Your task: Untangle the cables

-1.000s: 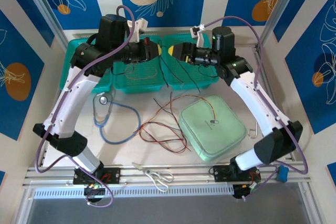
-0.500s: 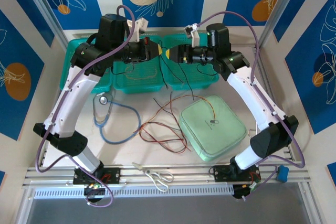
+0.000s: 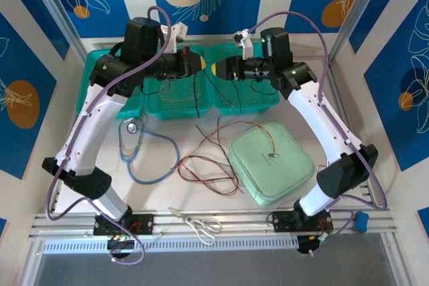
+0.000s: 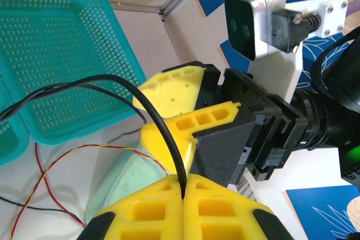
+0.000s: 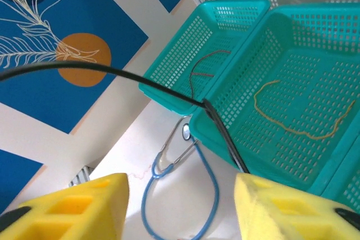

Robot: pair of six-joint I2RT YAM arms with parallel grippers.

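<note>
My left gripper point(image 4: 184, 186) is shut on a black cable point(image 4: 163, 122), which rises from between its yellow fingertips and arcs off to the left. From above, the left gripper point(image 3: 200, 66) and my right gripper point(image 3: 216, 69) face each other tip to tip over the teal baskets point(image 3: 177, 106). The right gripper point(image 5: 180, 195) is open; the black cable point(image 5: 222, 133) runs past its right finger point(image 5: 281, 206), and I cannot tell whether they touch. A tangle of red, black and tan cables point(image 3: 208, 159) lies on the table. A tan cable point(image 5: 298, 130) lies in the middle basket and a red one point(image 5: 202, 63) in the left basket.
A blue stethoscope point(image 3: 144, 152) lies left of the tangle and a mint-green pouch point(image 3: 271, 162) right of it, with a strand across its top. Scissors point(image 3: 201, 222) lie at the near edge. A small metal hook point(image 3: 323, 165) is beside the pouch.
My right gripper has turned a little, still facing the left gripper's tips. The left arm has held still with the black cable.
</note>
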